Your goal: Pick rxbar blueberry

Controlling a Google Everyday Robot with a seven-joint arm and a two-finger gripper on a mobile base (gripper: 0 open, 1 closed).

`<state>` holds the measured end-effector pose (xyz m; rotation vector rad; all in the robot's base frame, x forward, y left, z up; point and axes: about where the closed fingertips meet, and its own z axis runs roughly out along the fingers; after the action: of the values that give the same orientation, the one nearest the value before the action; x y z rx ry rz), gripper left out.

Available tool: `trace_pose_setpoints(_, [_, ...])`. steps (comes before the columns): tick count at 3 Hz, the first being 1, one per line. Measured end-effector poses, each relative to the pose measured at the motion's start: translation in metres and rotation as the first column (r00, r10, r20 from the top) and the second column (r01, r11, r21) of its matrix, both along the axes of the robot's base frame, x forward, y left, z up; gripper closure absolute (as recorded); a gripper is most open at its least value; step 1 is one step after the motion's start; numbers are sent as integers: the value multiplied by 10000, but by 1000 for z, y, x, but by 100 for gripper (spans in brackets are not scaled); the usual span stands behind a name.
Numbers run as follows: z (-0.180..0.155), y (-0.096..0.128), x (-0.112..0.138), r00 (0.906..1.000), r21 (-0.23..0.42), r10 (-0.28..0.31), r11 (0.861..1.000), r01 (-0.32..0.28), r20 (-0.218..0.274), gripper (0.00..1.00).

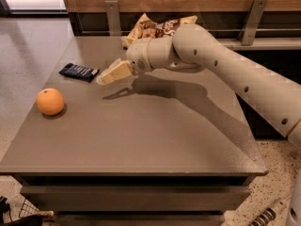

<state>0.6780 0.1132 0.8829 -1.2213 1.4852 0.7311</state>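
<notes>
Camera view. Gripper [109, 74] above the grey table [141, 140], tip pointed left, just right of the rxbar blueberry [78, 72], apart from it. Jaw opening: open, but cannot tell how far; nothing seen in its grasp. Bar flat on the table's far left part, dark navy wrapper, light end toward the gripper. Orange [50, 101] nearer the front left edge, well apart from the bar. Tan-and-brown chip bag [155, 27] at the back edge, partly behind the white arm [225, 69] reaching in from the right.
</notes>
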Motion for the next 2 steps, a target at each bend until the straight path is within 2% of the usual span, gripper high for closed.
trace_pose_setpoints(1, [-6,34,-2,9986,5,492,9988,-492,207,0])
trace_pose_setpoints(2, [-6,35,-2,9985,5,498,9988,-499,207,0])
